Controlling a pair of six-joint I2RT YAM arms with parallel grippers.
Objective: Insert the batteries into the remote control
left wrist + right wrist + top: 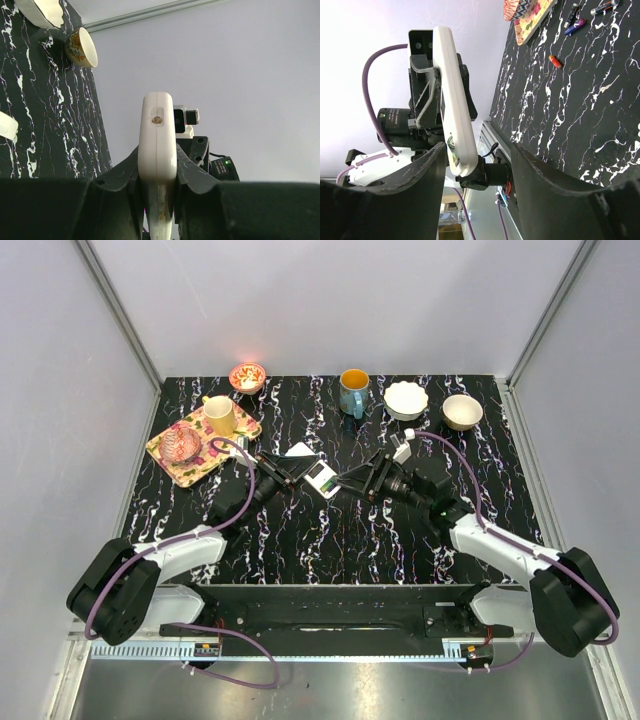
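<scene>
At the far left a floral tray (158, 452) sits on the black marbled table (330, 535) near its left edge, carrying a yellow cup (220, 416) and a pink glass dish (183, 443). A small patterned bowl (247, 376) stands behind it at the back edge. Only the right wrist view picks out the loose cells near the tray: a reddish battery (555, 61), and closer to the tray a purple cell (576, 26), a dark cell (574, 9) and a silver cell (605, 7), all lying flat and apart. Toward the middle, the left gripper (290, 472) is clamped on the remote control (318, 478), held up off the table. The left wrist view shows it edge-on, squeezed between both fingers, which the overhead view cannot show. A white flat piece (300, 450) lies just behind it. A small greenish spot shows on the remote's face; whether it is a battery I cannot tell. The right gripper (352, 480) faces the remote with its jaws apart, and the right wrist view puts the remote's free end close to one finger, with a wide gap to the other. Further right along the back stand a blue mug (353, 391), a white bowl (406, 400) and a beige bowl (462, 412), well apart from both grippers. Open tabletop lies between the arm bases and the grippers, and grey walls close in at left, right and behind.
</scene>
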